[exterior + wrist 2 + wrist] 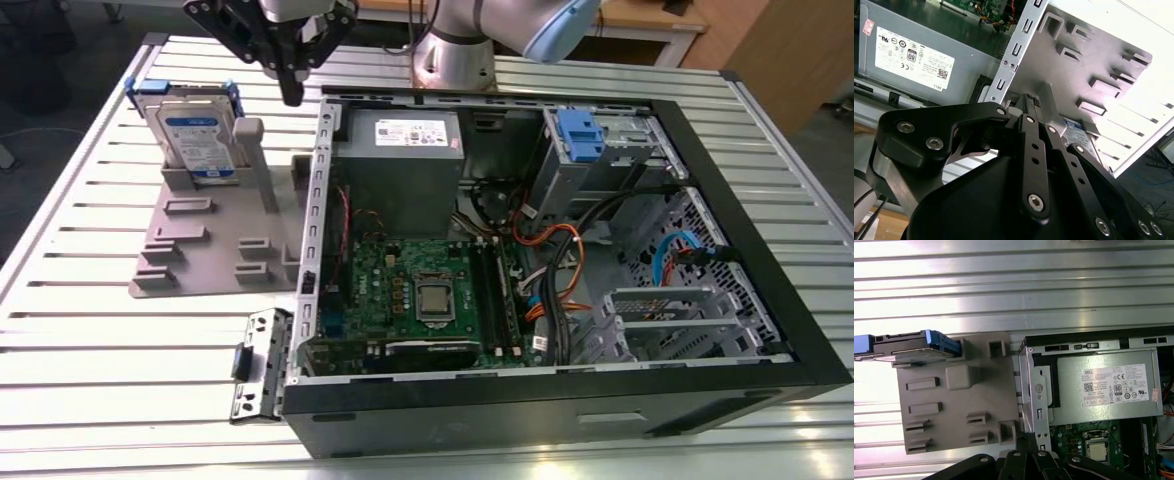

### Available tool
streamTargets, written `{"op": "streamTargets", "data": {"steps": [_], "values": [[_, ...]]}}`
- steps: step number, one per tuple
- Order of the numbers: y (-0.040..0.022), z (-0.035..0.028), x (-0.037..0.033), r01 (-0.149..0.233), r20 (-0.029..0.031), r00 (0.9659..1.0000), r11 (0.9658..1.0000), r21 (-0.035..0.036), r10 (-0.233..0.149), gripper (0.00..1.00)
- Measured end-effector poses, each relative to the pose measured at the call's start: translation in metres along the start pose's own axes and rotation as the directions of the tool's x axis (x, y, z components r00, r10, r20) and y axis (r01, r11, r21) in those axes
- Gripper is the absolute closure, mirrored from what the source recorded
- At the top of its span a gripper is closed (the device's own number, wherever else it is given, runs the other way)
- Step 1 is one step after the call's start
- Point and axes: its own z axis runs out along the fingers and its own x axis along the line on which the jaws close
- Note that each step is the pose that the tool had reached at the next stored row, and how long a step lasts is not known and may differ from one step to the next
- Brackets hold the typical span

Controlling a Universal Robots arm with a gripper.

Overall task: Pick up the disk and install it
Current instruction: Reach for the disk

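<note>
**Hand empty beside the case wall, disk waiting in its stand**

The hand hangs w/ its fingers drawn together to a narrow point, nothing between them. In the exterior view it sits over the strip between the grey holder and the sheet-metal wall of the PC case, higher than both and touching neither.

The disk stands upright on edge in a slot at the holder's far end, label facing out, blue rails along its sides. It is to the exterior view's left of the hand and clearly apart from it.

Judged step: the reach for the disk, no grip made yet. To do it well, the fingers would need to spread wide before any descent. They should centre over the disk's top edge and close across its thin body, i.e. on the flat faces, not the blue rails. A straight vertical lift should free it from the slot w/o tilting or jamming.

Edges and room:
- The case wall is the nearest hard edge, just to the exterior view's right of the hand.
- A grey post of the holder rises right beside the disk on the hand's side — the tight spot.
- Above the disk the air is open.
- The slatted surface lies bare round the holder, w/ a loose bracket by the case's near corner.
- Inside the case, the PSU, cables and the cage under its blue latch leave less room.
</note>
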Motion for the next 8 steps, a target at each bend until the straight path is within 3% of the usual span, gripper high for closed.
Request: {"op": "streamTargets", "data": {"steps": [8], "values": [[-0.0002, -0.0001, 0.0027, 0.0, 0.0, 1.0, 1.0, 0.0, 0.0, 0.9]]}}
